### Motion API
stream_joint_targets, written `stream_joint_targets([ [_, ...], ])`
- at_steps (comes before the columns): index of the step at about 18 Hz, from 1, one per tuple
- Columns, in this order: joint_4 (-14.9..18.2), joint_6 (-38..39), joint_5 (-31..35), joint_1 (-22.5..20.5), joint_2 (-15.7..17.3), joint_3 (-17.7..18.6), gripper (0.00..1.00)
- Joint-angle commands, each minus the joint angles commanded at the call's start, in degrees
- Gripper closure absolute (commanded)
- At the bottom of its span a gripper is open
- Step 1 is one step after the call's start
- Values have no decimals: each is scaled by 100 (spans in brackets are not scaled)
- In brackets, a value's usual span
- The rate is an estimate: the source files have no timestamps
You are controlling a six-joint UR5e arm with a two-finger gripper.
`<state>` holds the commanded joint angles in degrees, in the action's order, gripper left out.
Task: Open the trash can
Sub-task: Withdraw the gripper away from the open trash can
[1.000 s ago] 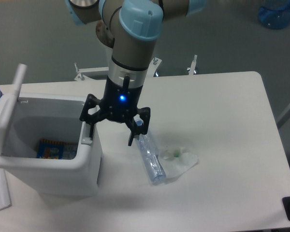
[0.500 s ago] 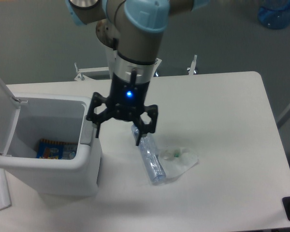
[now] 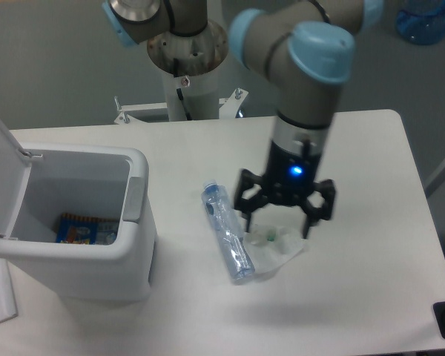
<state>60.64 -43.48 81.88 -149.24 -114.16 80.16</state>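
The trash can [image 3: 74,245] stood at the lower left of the frame, lid [image 3: 1,174] raised upright at its left edge, grey tab [image 3: 134,199] on its right rim. A colourful packet [image 3: 78,228] lay inside. The gripper [image 3: 279,228] hung at frame centre-right with fingers spread wide, holding nothing, over a crumpled wrapper [image 3: 276,248] beside a plastic bottle [image 3: 227,242].

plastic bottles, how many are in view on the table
1: a crushed clear plastic bottle lies on the table between the open trash can and the crumpled wrapper. Something blue at the top right corner, off the table, is too cut off to identify.
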Motion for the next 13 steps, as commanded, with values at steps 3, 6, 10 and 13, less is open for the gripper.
stream_joint_targets([
  [3,62,-897,521,-87,-369,-141,0],
  [6,166,-1583,785,-123,-476,-299,0],
  [10,439,-2602,1092,-123,-459,-335,0],
  [13,528,-2780,1137,-184,-432,-317,0],
])
